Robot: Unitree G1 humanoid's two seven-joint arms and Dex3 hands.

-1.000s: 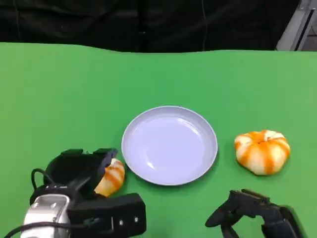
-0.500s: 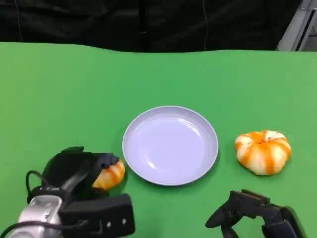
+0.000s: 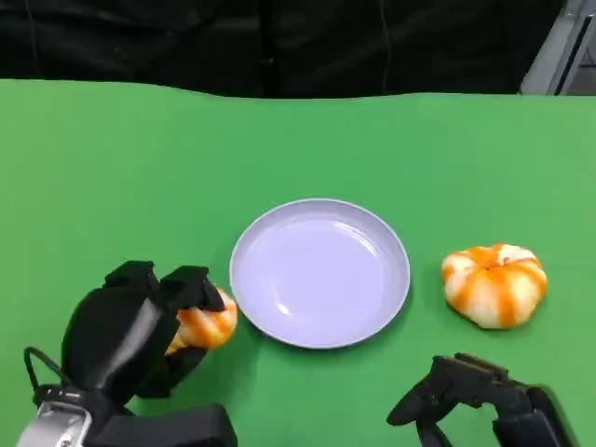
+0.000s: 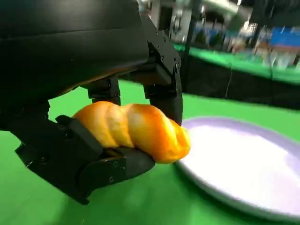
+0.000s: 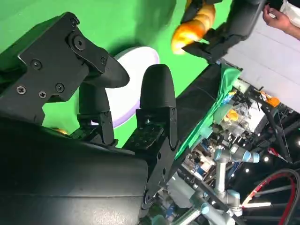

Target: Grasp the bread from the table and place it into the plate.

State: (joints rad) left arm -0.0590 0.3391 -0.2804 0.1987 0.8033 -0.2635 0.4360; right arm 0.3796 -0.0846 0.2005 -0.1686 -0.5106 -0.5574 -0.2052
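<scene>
My left hand (image 3: 140, 335) has closed around the bread (image 3: 205, 326) and raised it, so the plate (image 3: 319, 273) just beside it comes next.

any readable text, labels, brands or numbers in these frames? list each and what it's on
None readable.
The bread, plate, second bread and both hands, left hand and right hand, carry no visible markings.
Background clutter in the right wrist view is too small and blurred to read.
</scene>
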